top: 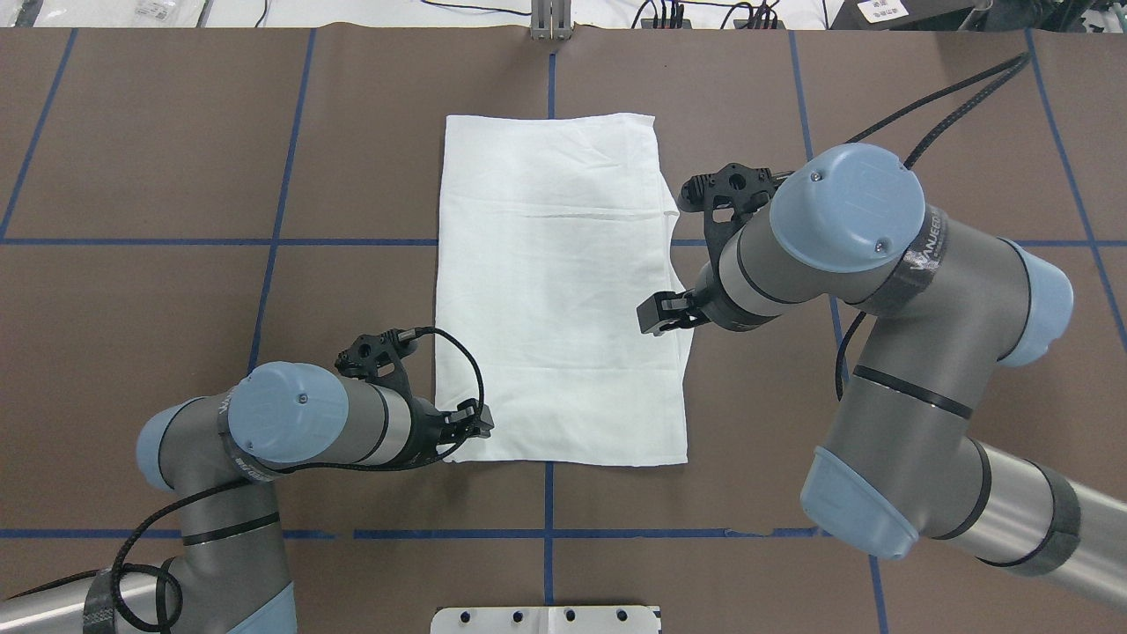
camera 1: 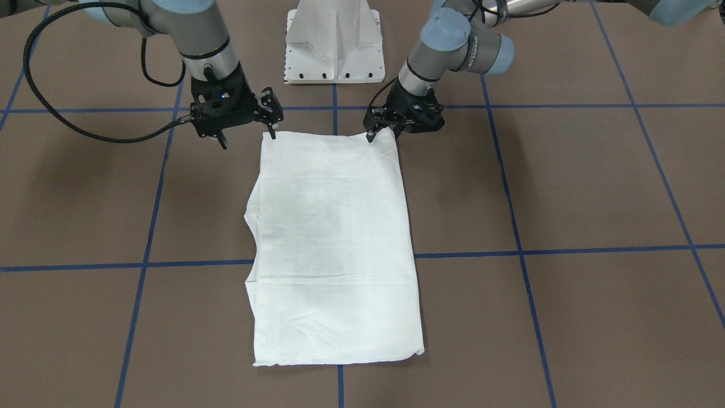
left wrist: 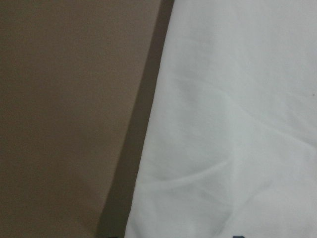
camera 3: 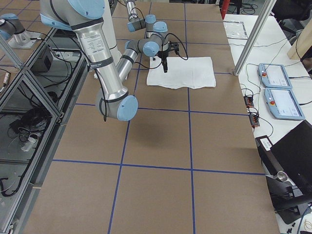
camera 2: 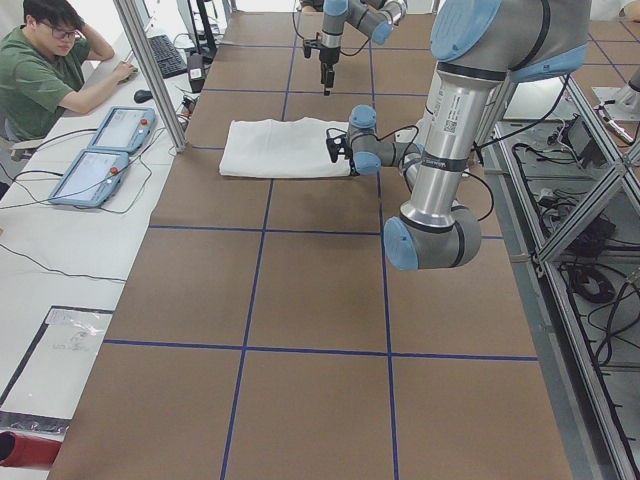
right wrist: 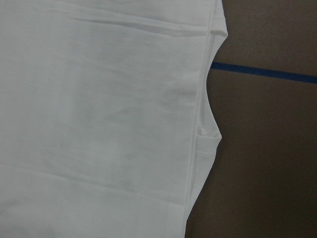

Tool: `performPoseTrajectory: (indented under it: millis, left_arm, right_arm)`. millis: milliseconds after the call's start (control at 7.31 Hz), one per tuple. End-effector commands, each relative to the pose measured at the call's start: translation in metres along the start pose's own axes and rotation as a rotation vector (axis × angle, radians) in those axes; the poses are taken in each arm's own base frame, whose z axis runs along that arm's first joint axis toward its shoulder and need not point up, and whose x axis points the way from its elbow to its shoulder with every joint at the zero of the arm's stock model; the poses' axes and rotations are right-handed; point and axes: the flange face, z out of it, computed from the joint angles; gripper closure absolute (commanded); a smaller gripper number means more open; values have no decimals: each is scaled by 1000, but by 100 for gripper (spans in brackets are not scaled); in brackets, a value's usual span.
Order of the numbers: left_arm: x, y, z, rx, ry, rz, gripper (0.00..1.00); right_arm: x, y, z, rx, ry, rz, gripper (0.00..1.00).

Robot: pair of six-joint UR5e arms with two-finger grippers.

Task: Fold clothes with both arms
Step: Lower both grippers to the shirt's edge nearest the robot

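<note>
Just one white T-shirt (camera 1: 334, 249) and two arms, left arm (camera 1: 453, 48), right arm (camera 1: 204, 39), jaws spread.

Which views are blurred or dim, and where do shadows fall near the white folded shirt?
Left wrist view: soft and dim, a dark shadow band beside the white folded shirt on the brown table. Right wrist view: soft, but the shirt's seam and a blue tape line are readable. Front-facing view: sharp, evenly lit, faint shadows on the table at the view's left.
</note>
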Motion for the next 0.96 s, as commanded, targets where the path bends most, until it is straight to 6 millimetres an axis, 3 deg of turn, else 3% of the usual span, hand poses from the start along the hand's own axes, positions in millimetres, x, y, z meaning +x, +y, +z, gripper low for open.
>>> performPoseTrajectory:
  millis: [0, 273, 820]
  left_arm:
    - [2, -1, -1, 3, 4, 0, 56]
    - [2, -6, -3, 12, 6, -3, 97]
    - [4, -15, -12, 24, -1, -2, 100]
  right_arm:
    - [0, 0, 0, 0, 0, 0, 0]
    - [-1, 5, 6, -12, 5, 26, 0]
    - [-39, 61, 52, -82, 51, 376, 0]
